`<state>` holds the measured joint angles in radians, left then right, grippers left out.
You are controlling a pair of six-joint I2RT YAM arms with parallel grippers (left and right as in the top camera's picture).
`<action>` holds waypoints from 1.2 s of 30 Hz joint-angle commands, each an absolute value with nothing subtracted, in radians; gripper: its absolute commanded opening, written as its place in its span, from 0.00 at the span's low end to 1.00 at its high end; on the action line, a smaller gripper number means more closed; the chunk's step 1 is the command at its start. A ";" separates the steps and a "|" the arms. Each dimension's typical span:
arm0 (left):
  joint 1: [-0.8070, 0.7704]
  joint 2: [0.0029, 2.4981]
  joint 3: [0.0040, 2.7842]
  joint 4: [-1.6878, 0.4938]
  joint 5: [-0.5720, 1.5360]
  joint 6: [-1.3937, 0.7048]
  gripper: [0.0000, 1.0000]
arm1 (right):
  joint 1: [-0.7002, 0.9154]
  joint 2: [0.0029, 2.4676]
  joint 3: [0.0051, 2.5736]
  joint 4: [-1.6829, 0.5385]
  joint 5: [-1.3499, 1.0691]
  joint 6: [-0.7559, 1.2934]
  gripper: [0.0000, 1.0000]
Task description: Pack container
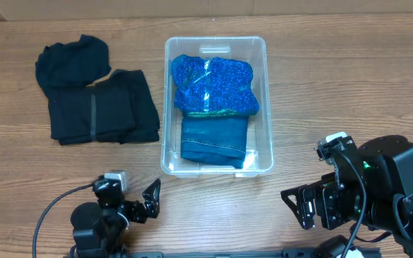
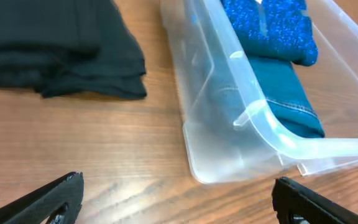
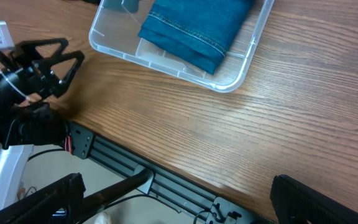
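Note:
The clear plastic container (image 1: 168, 136) stands mid-table. It holds a folded blue denim piece (image 1: 214, 137) with a sparkly blue garment (image 1: 214, 84) lying over its far part. The container also shows in the left wrist view (image 2: 229, 130) and in the right wrist view (image 3: 229, 79). A pile of black clothes (image 1: 95, 97) lies on the table left of the container. My left gripper (image 1: 149, 201) is open and empty near the front edge, below the container's front left corner. My right gripper (image 1: 298, 204) is open and empty at the front right, over the table's edge.
The table's front edge with a metal rail (image 3: 166, 180) runs under the right gripper. The left arm (image 3: 23, 81) shows in the right wrist view. A black cable (image 1: 56, 208) loops at the front left.

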<state>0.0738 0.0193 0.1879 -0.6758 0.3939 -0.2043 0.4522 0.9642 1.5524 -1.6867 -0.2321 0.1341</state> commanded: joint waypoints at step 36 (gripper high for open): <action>0.720 1.723 1.174 -0.649 0.506 0.106 1.00 | 0.451 0.957 1.551 -1.684 -0.237 0.133 1.00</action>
<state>0.7158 1.6638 1.1633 -0.6792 0.4709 0.0654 0.4522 0.9649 1.5475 -1.6878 -0.2325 0.1337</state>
